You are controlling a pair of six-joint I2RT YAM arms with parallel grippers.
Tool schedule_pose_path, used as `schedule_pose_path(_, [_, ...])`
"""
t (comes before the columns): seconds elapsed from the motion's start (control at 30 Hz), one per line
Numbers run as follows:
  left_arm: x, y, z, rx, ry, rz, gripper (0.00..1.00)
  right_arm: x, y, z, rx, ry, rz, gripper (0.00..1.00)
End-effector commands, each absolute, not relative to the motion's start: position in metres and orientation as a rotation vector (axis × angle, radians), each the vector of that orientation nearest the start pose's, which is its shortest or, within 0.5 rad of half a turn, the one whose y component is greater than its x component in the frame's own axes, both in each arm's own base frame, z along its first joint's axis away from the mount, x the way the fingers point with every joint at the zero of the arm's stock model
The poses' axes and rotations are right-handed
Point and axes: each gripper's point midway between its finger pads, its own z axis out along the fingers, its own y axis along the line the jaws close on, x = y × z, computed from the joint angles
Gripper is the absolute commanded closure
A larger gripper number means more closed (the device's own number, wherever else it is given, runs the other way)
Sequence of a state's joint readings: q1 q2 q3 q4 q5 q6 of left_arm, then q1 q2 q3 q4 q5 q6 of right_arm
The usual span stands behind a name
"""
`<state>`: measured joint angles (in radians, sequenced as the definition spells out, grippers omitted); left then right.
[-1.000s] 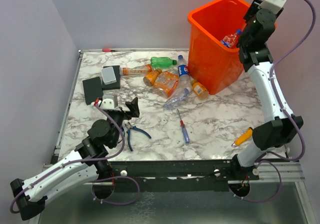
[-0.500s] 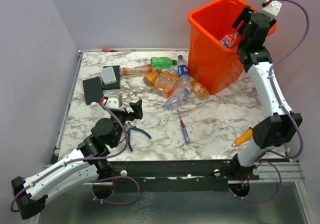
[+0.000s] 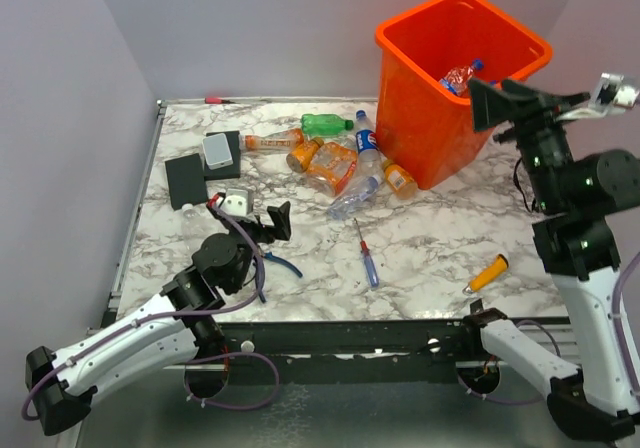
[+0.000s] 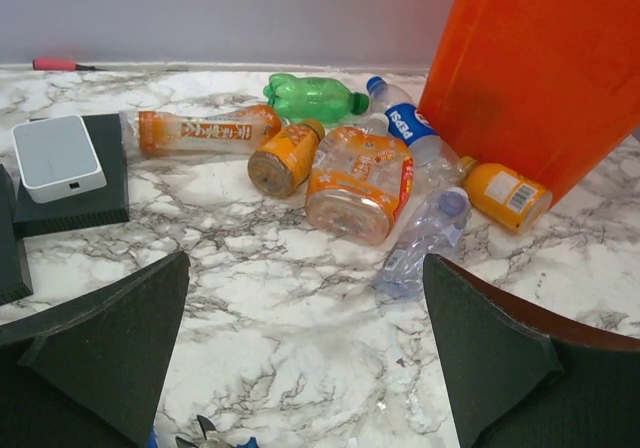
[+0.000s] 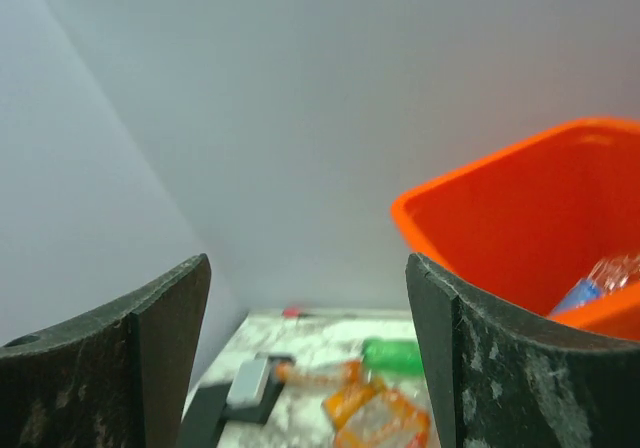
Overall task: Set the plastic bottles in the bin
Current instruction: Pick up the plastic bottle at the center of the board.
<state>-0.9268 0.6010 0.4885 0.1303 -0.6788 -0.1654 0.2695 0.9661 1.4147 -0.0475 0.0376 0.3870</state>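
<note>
The orange bin [image 3: 400, 30] stands at the back right with bottles [image 3: 460, 76] inside. Several bottles lie left of it: a green one [image 3: 326, 123], a long orange one [image 3: 272, 141], a crushed orange one [image 3: 333, 167], a blue-labelled one [image 3: 366, 140], a clear one [image 3: 353, 199] and a small orange one [image 3: 400, 178]. My left gripper [image 3: 272, 220] is open and empty, well above the table, short of the pile [image 4: 360, 183]. My right gripper [image 3: 497, 103] is open and empty, raised beside the bin's near right side [image 5: 520, 208].
Blue-handled pliers [image 3: 265, 265] lie under the left gripper. A screwdriver [image 3: 366, 256] lies mid-table. An orange-handled tool [image 3: 486, 273] is at the front right. Black blocks with a grey device [image 3: 218, 151] sit at the left. A red-handled screwdriver [image 3: 218, 100] is at the back edge.
The right arm has drawn back from over the bin toward the near right, its gripper open and empty. The left gripper has crept forward and right over the pliers.
</note>
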Motion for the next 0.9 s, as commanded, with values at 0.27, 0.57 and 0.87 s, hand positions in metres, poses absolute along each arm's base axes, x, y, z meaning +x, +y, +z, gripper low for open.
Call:
schedule_pose_path(0.27, [0.231,-0.238,0.186,0.557,1.792,-0.479,0.01,0.232,0.140,0.266,0.051,1.797,0.869,0.20])
schedule_pose_path(0.57, [0.258,-0.297,0.128,0.794,2.078,-0.364,0.05,0.216,0.133,0.181,0.192,1.953,0.856,0.21])
schedule_pose_path(0.87, [0.312,-0.316,0.086,0.840,2.135,-0.095,0.09,0.207,0.132,0.159,0.261,1.965,0.901,0.22])
